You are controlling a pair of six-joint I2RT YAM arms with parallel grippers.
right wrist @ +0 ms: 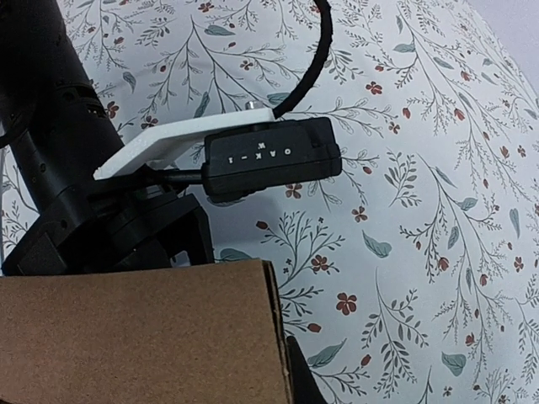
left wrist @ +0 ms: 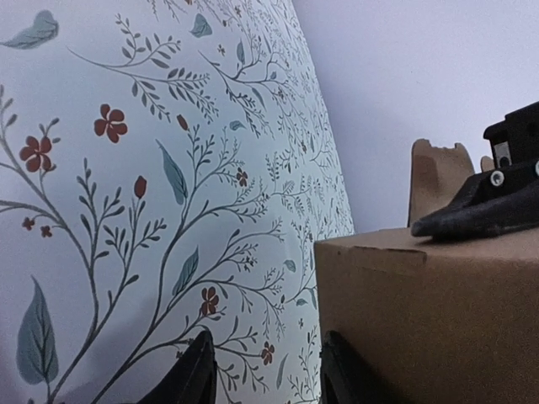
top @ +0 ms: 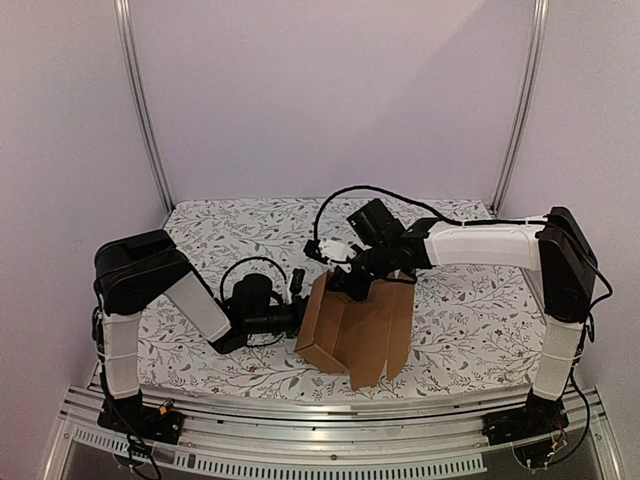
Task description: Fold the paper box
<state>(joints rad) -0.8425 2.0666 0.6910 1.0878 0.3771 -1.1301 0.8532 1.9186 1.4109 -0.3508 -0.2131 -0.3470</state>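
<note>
The paper box [top: 360,330] is brown cardboard, partly folded, standing on the floral cloth in the middle of the table. My right gripper [top: 348,283] reaches in from the right and is shut on the top edge of a wall of the box. In the right wrist view one black finger [right wrist: 305,380] shows beside the cardboard edge [right wrist: 282,337]; the other is hidden behind the panel. My left gripper [top: 298,318] lies low at the box's left side. It is open [left wrist: 268,379], its right finger [left wrist: 338,370] against the cardboard face [left wrist: 429,311], with only cloth between the fingers.
The floral tablecloth [top: 230,225] covers the table. The left wrist's camera block [right wrist: 269,156] and black arm [right wrist: 50,126] sit close to the left of the box. Black cables [top: 380,192] loop above the right wrist. Metal frame posts [top: 145,110] stand at the back corners.
</note>
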